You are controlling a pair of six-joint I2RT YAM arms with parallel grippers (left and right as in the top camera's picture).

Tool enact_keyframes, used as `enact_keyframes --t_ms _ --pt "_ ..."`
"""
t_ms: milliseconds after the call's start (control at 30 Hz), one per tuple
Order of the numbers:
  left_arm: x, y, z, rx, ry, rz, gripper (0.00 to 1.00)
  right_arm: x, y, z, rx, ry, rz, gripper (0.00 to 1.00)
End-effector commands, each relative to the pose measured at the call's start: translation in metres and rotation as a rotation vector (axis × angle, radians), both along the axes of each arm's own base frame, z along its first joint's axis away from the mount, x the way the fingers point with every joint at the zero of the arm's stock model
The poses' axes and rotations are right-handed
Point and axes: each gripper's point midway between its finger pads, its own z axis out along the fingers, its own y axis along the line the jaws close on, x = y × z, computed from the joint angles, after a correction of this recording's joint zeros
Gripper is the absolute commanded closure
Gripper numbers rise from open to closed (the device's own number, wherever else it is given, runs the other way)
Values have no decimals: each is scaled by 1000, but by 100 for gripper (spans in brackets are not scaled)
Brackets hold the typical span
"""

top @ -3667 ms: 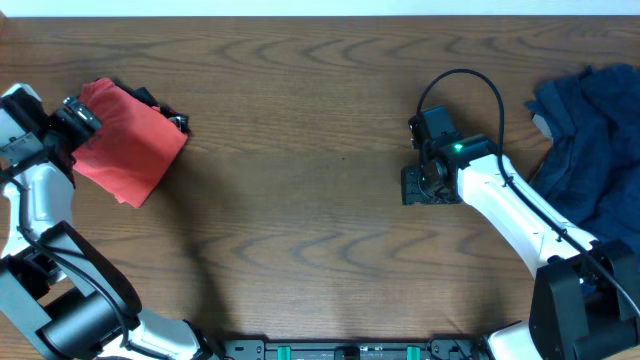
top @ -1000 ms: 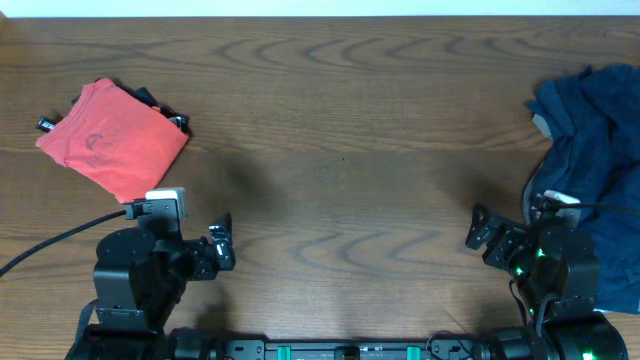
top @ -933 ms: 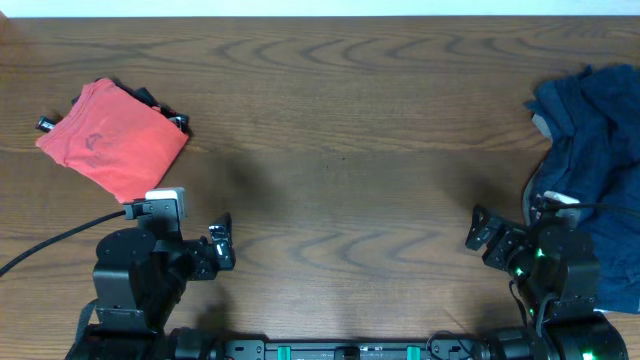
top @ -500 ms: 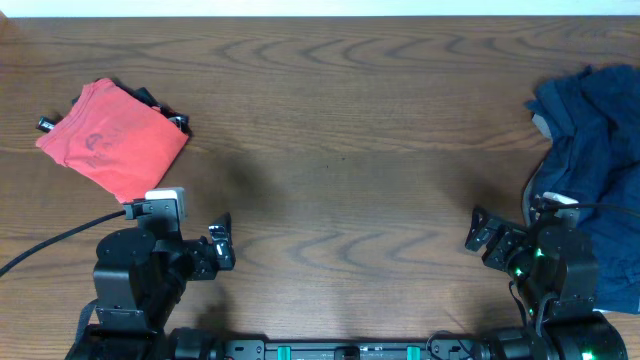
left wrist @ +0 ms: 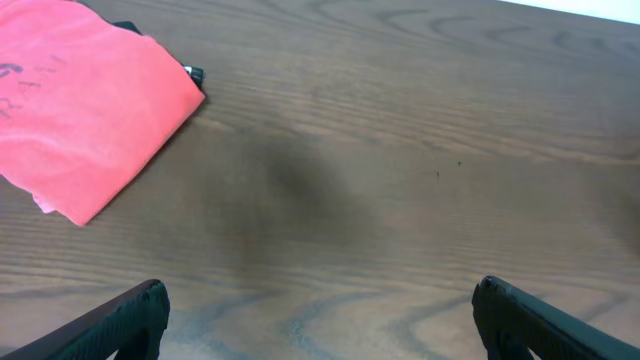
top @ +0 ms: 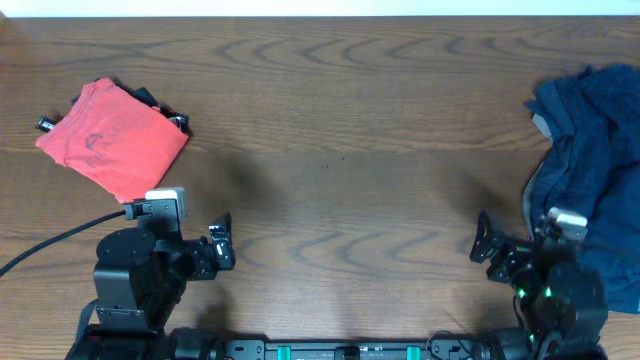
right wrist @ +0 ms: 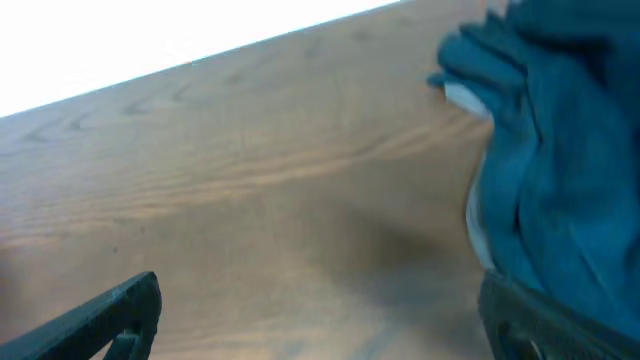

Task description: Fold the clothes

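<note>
**Surface** [top: 340, 150]: wood grain, bare across the middle. Some seconds back the right arm reached out over this stretch; nothing stands over it now.

**Navy clothes** [top: 590, 130]: a loose, rumpled heap at the far right edge, and the largest item of cloth. It is unfolded and looks the same as in the earlier views. In the right wrist view it fills the right side [right wrist: 560, 170], near that arm.

**Coral-red T-shirt** [top: 110, 145]: a compact folded packet at the far left, lying flat with faint lettering uppermost. Some seconds ago the left arm was at its left edge. Now it lies alone and has not shifted over the last second, so by appearance this item is done.

**Left end effector** [top: 218, 245]: drawn back to the near edge, well apart from the red packet. Its fingers are spread wide with nothing between them, which the wrist view confirms [left wrist: 320, 320]. It has not moved in the last second.

**Right end effector** [top: 485, 245]: also drawn back to the near edge and spread wide, holding nothing [right wrist: 320, 315]. It has shifted slightly within the last half second, just beside the navy heap. Judged from this, the navy heap is the next item to take up.

**Black garment** [top: 160, 103]: only a sliver shows, at the far edge of the red packet and apparently under it. Whether it is folded cannot be told.
</note>
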Motion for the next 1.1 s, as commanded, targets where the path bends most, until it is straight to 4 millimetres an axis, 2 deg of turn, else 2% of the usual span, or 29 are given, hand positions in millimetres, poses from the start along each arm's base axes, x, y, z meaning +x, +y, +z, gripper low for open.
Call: enact_keyframes --t_ms 0,133,233,433,533,633,1067 --pt "0 1 -2 4 1 5 2 2 7 -9 -98 -84 81 1" --pt "0 1 -2 4 1 5 2 11 11 -13 -91 -227 94 1" --pt "0 1 -2 4 1 5 2 22 19 -18 -101 -274 138 1" --pt "0 1 -2 4 1 5 2 35 16 -29 -152 -345 127 1" --pt "0 1 -2 4 1 5 2 41 18 -43 -195 -368 143 1" --pt "0 1 -2 4 1 5 2 40 18 -51 -238 -340 160 1" --pt "0 1 -2 4 1 5 2 40 19 -50 -236 -343 165 1"
